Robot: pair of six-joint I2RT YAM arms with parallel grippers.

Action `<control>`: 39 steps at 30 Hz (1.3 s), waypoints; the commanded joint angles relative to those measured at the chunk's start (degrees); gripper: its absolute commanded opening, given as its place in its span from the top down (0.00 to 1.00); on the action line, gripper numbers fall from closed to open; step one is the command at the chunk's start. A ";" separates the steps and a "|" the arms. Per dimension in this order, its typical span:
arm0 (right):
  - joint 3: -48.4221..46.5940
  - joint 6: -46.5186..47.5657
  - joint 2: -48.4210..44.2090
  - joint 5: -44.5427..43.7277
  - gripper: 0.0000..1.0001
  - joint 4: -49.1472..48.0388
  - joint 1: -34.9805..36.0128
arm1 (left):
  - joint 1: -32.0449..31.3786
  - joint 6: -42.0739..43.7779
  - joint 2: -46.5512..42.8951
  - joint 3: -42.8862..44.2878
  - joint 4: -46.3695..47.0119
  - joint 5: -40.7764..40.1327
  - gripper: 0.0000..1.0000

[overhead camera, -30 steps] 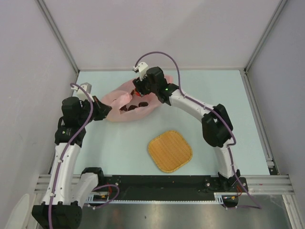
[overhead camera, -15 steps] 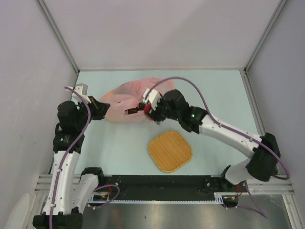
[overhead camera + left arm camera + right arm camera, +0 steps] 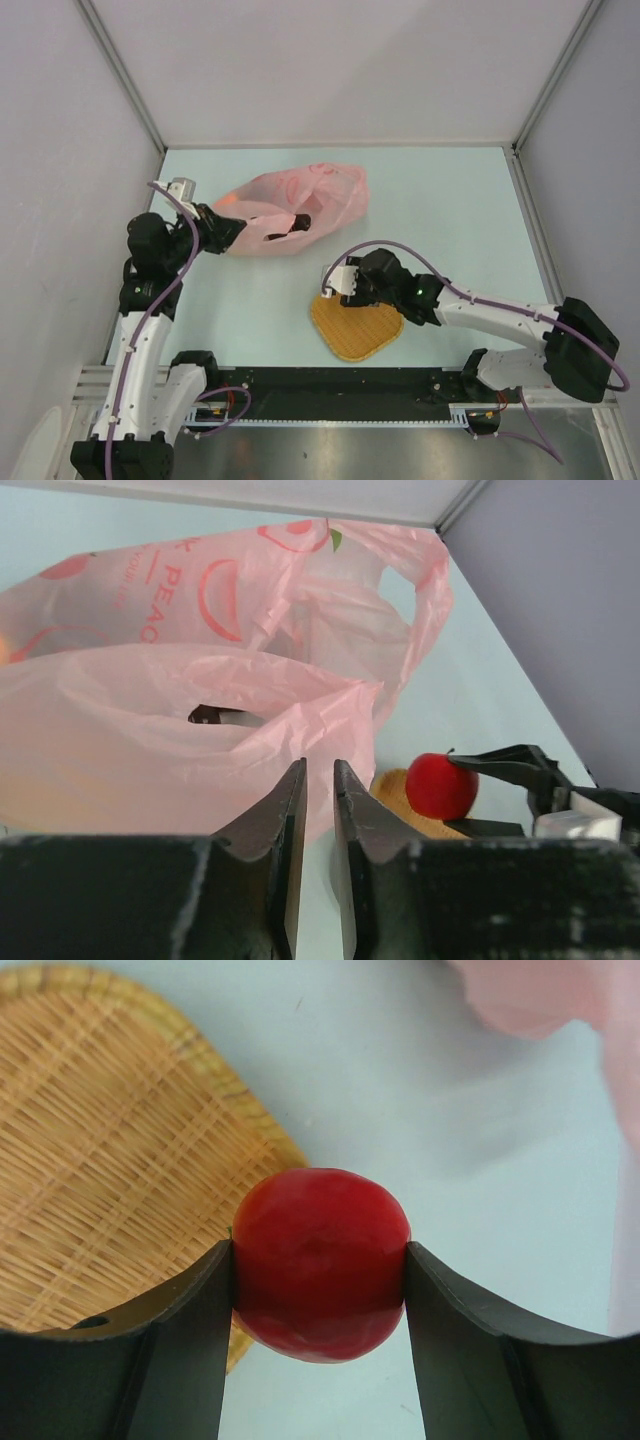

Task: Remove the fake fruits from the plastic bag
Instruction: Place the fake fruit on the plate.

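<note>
Red apple (image 3: 320,1260): light, hard, slippery; right gripper (image 3: 318,1256) clamps its widest sides.
Left gripper (image 3: 319,772): left of centre, at plastic bag (image 3: 150,715) edge; hold unclear.

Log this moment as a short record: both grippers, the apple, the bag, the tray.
left gripper: jaws nearly together at the bag's edge; grip unclear
right gripper: shut on the apple
apple: red, out of the bag, held at the tray's edge
bag: pink, crumpled, lying beyond the tray
tray: woven, square, lying flat
</note>
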State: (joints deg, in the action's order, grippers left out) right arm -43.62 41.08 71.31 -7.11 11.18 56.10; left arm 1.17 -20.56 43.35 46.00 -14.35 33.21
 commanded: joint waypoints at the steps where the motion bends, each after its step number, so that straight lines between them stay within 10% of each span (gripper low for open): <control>1: 2.56 4.54 3.22 -5.19 0.96 -10.55 1.56 | 0.33 0.25 -0.99 -0.12 2.31 3.35 0.78; 12: 3.80 1.90 3.23 -1.06 0.89 -5.48 3.93 | 0.33 0.61 -2.84 -2.05 1.69 4.77 0.67; 16: 3.80 0.06 3.66 0.08 0.54 -3.54 3.85 | -0.64 0.60 -1.61 -1.00 -2.34 1.51 0.51; 23: -1.11 -4.59 2.52 0.87 0.24 -1.96 3.23 | -5.21 10.95 4.96 7.60 -9.45 3.43 0.36; 39: -17.20 -28.76 -2.76 5.12 0.17 -1.12 -15.47 | -10.11 43.05 12.89 26.51 -32.14 0.73 0.21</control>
State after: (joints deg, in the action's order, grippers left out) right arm -59.33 19.55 68.31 1.02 15.75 45.30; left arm -4.95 11.35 55.88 67.88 -41.78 37.36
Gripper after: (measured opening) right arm 0.838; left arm 0.782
